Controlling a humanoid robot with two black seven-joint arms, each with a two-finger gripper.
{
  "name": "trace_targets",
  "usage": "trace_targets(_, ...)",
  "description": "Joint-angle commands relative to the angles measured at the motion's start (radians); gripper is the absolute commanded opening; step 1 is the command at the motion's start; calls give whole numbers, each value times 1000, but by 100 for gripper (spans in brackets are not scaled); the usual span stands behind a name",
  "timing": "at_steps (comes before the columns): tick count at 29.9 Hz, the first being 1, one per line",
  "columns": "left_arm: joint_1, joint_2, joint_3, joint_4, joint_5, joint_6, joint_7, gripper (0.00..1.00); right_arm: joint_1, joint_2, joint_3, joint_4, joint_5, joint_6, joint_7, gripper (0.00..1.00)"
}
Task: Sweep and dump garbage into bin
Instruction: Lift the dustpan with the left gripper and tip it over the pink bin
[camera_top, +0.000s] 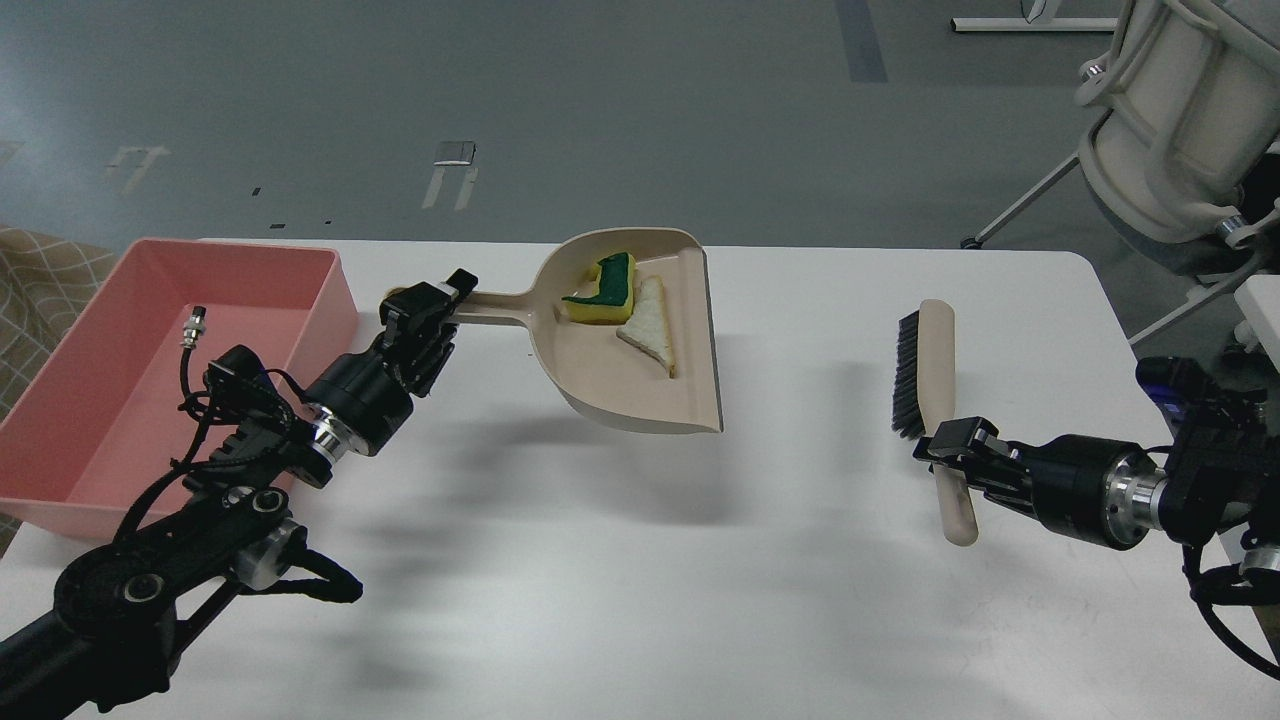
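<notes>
My left gripper (428, 303) is shut on the long handle of the beige dustpan (640, 375) and holds it lifted above the white table. In the pan lie the yellow sponge with green backing (600, 293) and the white bread-like slice (650, 328). The pink bin (150, 370) stands on the table at the left, just left of my left gripper. My right gripper (955, 453) is shut on the handle of the beige brush (930, 385), at the right side of the table, bristles facing left.
The white table (700, 580) has its far edge just behind the dustpan. A white chair (1170, 130) stands on the grey floor beyond the table's right corner. A patterned cloth (40, 290) shows at the far left.
</notes>
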Motion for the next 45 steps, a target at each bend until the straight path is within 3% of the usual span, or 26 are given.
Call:
trace_targets(1,1,62,-17,-6,-24,-19,2,0,-3,0,0,-2,-1,0,0,0)
trace_targets(8,66,227,-61,-78,-70,-56,-44,0,-3,5,2,-15,-1,0,0,0)
trace_targets(24,395,252,-489,-83,-265,-234,-38,0,-2,5,2,-19,-1,0,0,0)
trace_targets(34,599,283,-738,18,-259,-358,-38,0,-2,5,7,-21,-1,0,1,0)
trace_targets(45,677,344,-796,182,-255,-399,-47,0,-2,5,14,-22,-1,0,3,0)
